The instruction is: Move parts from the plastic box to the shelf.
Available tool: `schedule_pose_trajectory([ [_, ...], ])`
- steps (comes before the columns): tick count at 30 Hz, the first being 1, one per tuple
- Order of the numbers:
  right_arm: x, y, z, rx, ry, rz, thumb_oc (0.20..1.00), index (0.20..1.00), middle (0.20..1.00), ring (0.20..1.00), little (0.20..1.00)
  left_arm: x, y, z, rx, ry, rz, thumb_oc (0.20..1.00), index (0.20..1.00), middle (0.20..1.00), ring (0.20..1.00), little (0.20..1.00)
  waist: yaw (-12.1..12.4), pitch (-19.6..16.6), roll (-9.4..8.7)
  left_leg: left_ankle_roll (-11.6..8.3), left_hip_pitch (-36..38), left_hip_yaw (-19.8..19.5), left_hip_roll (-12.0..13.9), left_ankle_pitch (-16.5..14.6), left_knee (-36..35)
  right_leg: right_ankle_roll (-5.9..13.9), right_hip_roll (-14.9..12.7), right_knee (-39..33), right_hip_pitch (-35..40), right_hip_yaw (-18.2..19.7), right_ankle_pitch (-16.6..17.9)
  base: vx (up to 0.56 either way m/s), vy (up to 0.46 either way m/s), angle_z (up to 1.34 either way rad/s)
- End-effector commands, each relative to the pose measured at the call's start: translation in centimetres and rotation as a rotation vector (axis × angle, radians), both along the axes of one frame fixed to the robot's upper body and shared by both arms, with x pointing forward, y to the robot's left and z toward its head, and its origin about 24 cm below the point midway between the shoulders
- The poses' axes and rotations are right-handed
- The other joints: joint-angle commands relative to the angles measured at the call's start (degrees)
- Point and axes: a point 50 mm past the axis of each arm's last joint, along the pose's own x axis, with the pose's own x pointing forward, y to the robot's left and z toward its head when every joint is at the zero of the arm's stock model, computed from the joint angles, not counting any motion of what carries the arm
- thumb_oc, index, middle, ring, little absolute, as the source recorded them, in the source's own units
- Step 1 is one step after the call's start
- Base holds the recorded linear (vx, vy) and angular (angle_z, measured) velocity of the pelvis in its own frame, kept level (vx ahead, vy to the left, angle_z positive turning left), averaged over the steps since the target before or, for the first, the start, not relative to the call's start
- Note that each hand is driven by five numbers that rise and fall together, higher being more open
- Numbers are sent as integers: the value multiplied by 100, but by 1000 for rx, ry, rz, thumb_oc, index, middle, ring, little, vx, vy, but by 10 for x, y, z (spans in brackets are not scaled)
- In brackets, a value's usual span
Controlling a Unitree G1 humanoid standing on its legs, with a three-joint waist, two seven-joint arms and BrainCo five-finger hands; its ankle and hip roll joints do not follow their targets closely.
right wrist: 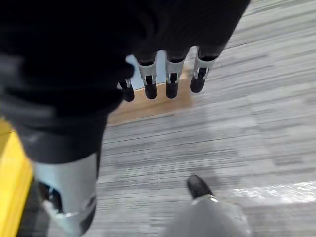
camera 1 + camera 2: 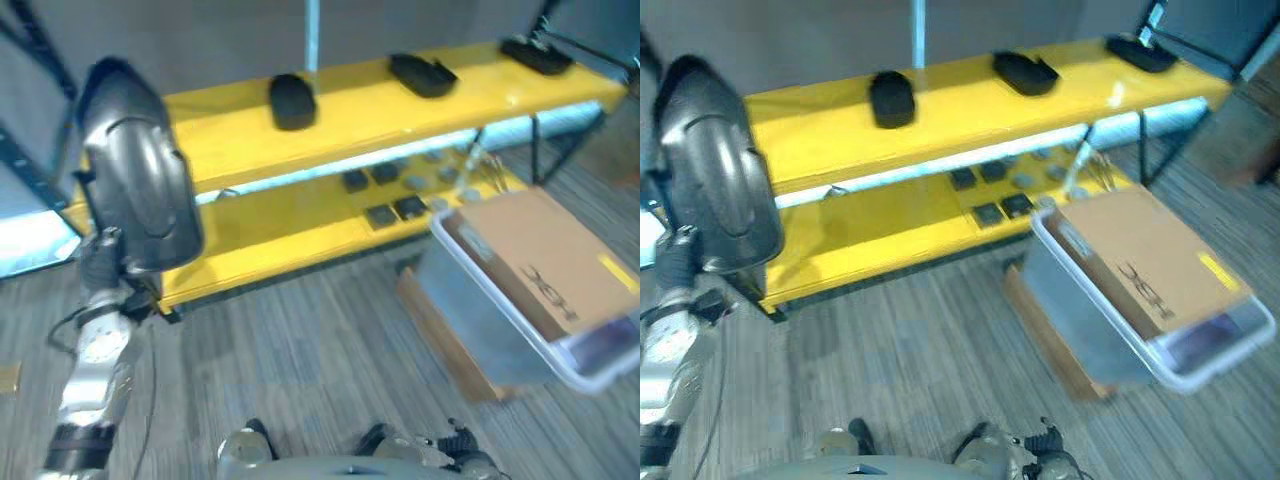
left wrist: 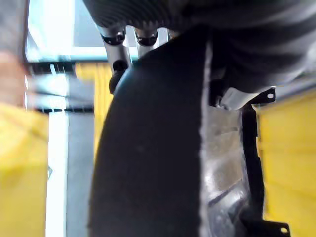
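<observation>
My left hand [image 3: 116, 37] is shut on a large, dark, curved part [image 2: 135, 170], holding it up at the left in front of the yellow shelf [image 2: 380, 110]. In the left wrist view the fingers curl over the top edge of this part [image 3: 148, 148]. Three black parts lie on the shelf's top board: one at the left [image 2: 292, 100], one in the middle [image 2: 422, 73], one at the right [image 2: 537, 55]. The grey plastic box [image 2: 500, 310] stands upright on the floor at the right. My right hand [image 1: 170, 74] hangs open over the floor, holding nothing.
The lower yellow board [image 2: 270, 230] carries several small dark parts [image 2: 385, 190]. A brown cardboard box [image 2: 545, 260] lies in the plastic box, which rests on a flat brown board [image 2: 445, 335]. Grey striped carpet runs between me and the shelf.
</observation>
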Motion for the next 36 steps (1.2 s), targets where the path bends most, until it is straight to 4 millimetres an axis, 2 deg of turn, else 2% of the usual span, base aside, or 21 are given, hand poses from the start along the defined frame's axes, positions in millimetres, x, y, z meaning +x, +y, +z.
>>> schedule_pose_trajectory([
  [1, -6, -2, 0, 16, 4, -41, 1000, 1000, 1000, 1000, 1000, 7, -3, 38, 43, -208, -64, 200, 200, 200, 200, 200, 174, -101, 348, -85, -494, -187, 324, 709, -713, 345, 799, -474, 1544, -539, -784, 91, 181, 5],
  [2, -6, -2, -1, 34, 6, -65, 1000, 1000, 1000, 1000, 1000, 5, -1, 36, 43, -211, -65, 200, 200, 200, 200, 200, 236, -129, 340, 4, -507, -242, 200, 633, -724, 380, 752, -337, 1601, -491, -894, 113, 236, 8],
  [3, -8, -1, -3, 50, 11, -95, 1000, 1000, 1000, 1000, 1000, 5, -1, 36, 50, -216, -75, 200, 200, 200, 200, 200, 250, -128, 353, 143, -561, -275, 64, 528, -699, 438, 580, 193, 1550, -397, -906, 111, 237, 33],
  [4, -9, 0, -3, 54, 13, -100, 1000, 1000, 1000, 1000, 1000, 6, -1, 36, 50, -217, -78, 200, 200, 200, 200, 200, 247, -123, 350, 181, -574, -283, 28, 490, -684, 465, 518, 336, 1507, -367, -913, 205, 328, 76],
  [5, -14, 0, -6, 71, 27, -128, 1000, 1000, 1000, 1000, 1000, 11, -5, 36, 57, -220, -112, 200, 200, 200, 200, 200, 79, -15, 364, 449, -543, -580, -250, 201, -625, 599, 339, 1514, 929, 302, -735, 201, 235, 92],
  [7, -18, 1, -9, 86, 42, -144, 1000, 1000, 1000, 1000, 1000, 17, -10, 37, 47, -220, -135, 200, 200, 200, 200, 200, -126, 99, 363, 539, -375, -906, -431, 72, -701, 637, 456, 1916, 385, 914, -595, 187, 131, 80],
  [8, -18, 1, -9, 89, 46, -140, 1000, 1000, 1000, 1000, 1000, 19, -11, 38, 35, -221, -139, 200, 200, 200, 200, 200, -182, 138, 369, 538, -304, -997, -469, 70, -759, 627, 498, 1961, 245, 1066, -581, 118, -48, 45],
  [9, -20, 0, -10, 100, 50, -137, 1000, 1000, 1000, 1000, 1000, 23, -16, 39, 31, -225, -149, 200, 200, 200, 200, 200, -322, 218, 365, 471, -159, -1226, -510, 69, -847, 592, 673, 1589, 18, 1406, -489, 87, -111, 57],
  [10, -21, -1, -11, 108, 52, -139, 1000, 1000, 1000, 1000, 1000, 25, -19, 39, 32, -229, -154, 200, 200, 200, 200, 200, -402, 272, 368, 428, -71, -1357, -515, 68, -899, 579, 791, 1305, -46, 1550, -426, 1, -203, 62],
  [11, -23, -3, -11, 120, 47, -150, 1000, 1000, 1000, 1000, 1000, 30, -25, 41, 34, -241, -169, 200, 200, 200, 200, 200, -495, 331, 353, 392, -84, -1431, -477, 167, -892, 468, 995, 624, -64, 1625, -260, -3, -244, 95],
  [12, -25, -6, -11, 129, 47, -157, 1000, 1000, 1000, 1000, 1000, 35, -33, 44, 29, -252, -184, 200, 200, 200, 200, 200, -588, 351, 304, 353, -65, -1612, -513, 176, -909, 447, 1156, 121, 20, 1787, -239, 5, -286, 70],
  [13, -29, -8, -12, 135, 59, -157, 1000, 1000, 1000, 1000, 1000, 39, -40, 45, 16, -255, -192, 200, 200, 200, 200, 200, -648, 341, 209, 381, -91, -1770, -584, 185, -868, 547, 1173, -73, -33, 1972, 132, 109, -276, 47],
  [16, -32, -14, -13, 167, 66, -181, 1000, 1000, 1000, 1000, 1000, 40, -46, 40, 4, -235, -208, 200, 200, 200, 200, 200, -557, 280, 139, 190, -187, -1863, -463, 286, -784, 378, 1286, -796, 375, 1898, 39, 86, -199, 41],
  [19, -32, -16, -12, 169, 76, -159, 1000, 1000, 1000, 1000, 1000, 37, -50, 34, -23, -220, -214, 200, 200, 200, 200, 200, -526, 218, 84, 130, -175, -1838, -411, 304, -806, 323, 1313, -1134, 629, 1819, 75, 70, -92, 37],
  [21, -41, -15, -15, 210, 111, -187, 1000, 1000, 1000, 1000, 1000, 34, -52, 32, -30, -212, -224, 200, 200, 200, 200, 200, -508, 167, 73, 102, -158, -1831, -399, 322, -846, 305, 1333, -1267, 754, 1768, 80, 69, -51, -22],
  [24, -47, -15, -16, 248, 97, -198, 1000, 1000, 1000, 1000, 1000, 32, -51, 32, -14, -196, -242, 200, 200, 200, 200, 200, -491, 111, 58, 78, -122, -1821, -377, 328, -860, 311, 1339, -1371, 901, 1689, 83, 79, -40, 11],
  [31, -45, -11, -14, 251, 34, -217, 1000, 1000, 1000, 1000, 1000, 28, -44, 27, -17, -167, -229, 200, 200, 200, 200, 200, -603, -47, 95, 67, 91, -1604, -308, 255, -998, 321, 1356, -1497, 987, 1623, 56, 50, -6, 1],
  [36, -55, -4, -19, 356, 109, -208, 1000, 1000, 1000, 1000, 1000, 27, -41, 23, -30, -154, -229, 200, 200, 200, 200, 200, -622, -64, 117, 67, 154, -1572, -304, 237, -1020, 327, 1353, -1486, 1015, 1624, 41, 17, 11, -4],
])
